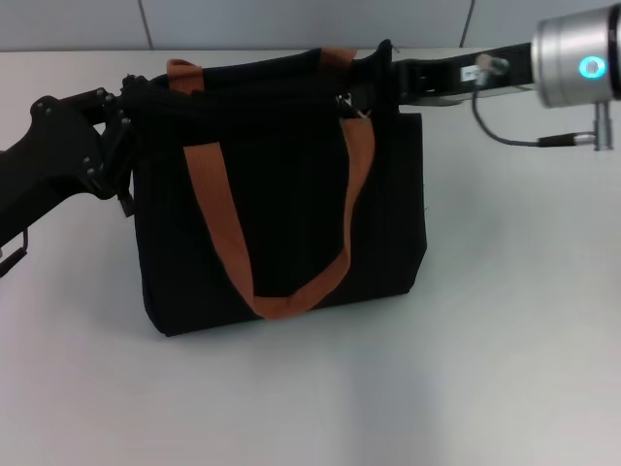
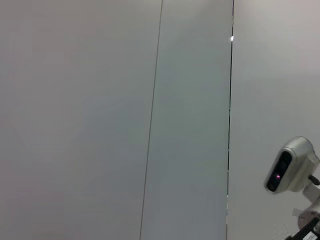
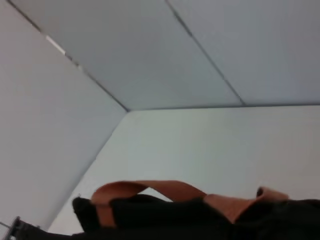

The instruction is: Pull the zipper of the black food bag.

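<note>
**Right tool sits at the zip's right end; zip line runs left-right**

Nearest me: bare white surface (image 1: 388, 388), then the black food bag (image 1: 281, 214) standing upright on it, broad face forward. One orange-brown strap (image 1: 291, 291) hangs in a loop down that face; a second strap (image 3: 150, 190) rises just above the top edge behind.

Key relation: the bag's top opening, and so the zip line, runs left to right between the two arms. A small silver piece near the top right corner looks like the zipper (image 1: 351, 105), just beside the right strap root; too small to be sure. It lies right next to the right tool (image 1: 393, 73), which reaches in level from the right to the top right corner. Pull direction, my guess: along the top edge toward the right.

The left tool (image 1: 131, 107) is against the bag's top left corner, probably bracing it.

Finger state: cannot tell for either tool; both ends are lost against black fabric. Right wrist view mostly shows white walls, with the bag top and straps along the bottom.
</note>
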You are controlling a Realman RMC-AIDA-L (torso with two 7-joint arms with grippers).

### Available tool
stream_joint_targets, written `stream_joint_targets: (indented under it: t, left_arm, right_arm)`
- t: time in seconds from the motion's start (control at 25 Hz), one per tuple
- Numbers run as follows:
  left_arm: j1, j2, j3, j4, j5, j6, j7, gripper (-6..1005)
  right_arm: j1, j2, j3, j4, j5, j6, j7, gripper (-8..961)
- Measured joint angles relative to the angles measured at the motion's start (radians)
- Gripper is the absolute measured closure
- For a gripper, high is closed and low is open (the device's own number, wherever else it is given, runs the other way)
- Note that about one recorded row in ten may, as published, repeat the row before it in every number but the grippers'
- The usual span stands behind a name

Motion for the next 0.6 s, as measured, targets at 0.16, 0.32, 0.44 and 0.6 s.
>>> stream_joint_targets:
  t: [0.16,0.32,0.44,0.6]
  left_arm:
    - [0.0,0.0,0.0,0.0,-0.001,-0.001,0.0,988]
    - [0.0,0.0,0.0,0.0,-0.001,-0.004,-0.005,987]
    - [0.001,0.0,0.0,0.0,-0.001,-0.005,-0.012,986]
    - [0.005,0.002,0.0,0.0,0.0,-0.006,-0.022,986]
  right_arm:
    - [-0.022,0.001,0.028,0.006,0.079,-0.025,-0.064,955]
    - [-0.06,0.001,0.056,0.04,0.253,-0.063,-0.196,955]
    - [-0.104,-0.002,0.099,0.122,0.482,-0.137,-0.394,956]
    - [-0.111,-0.02,0.168,0.259,0.632,-0.319,-0.601,894]
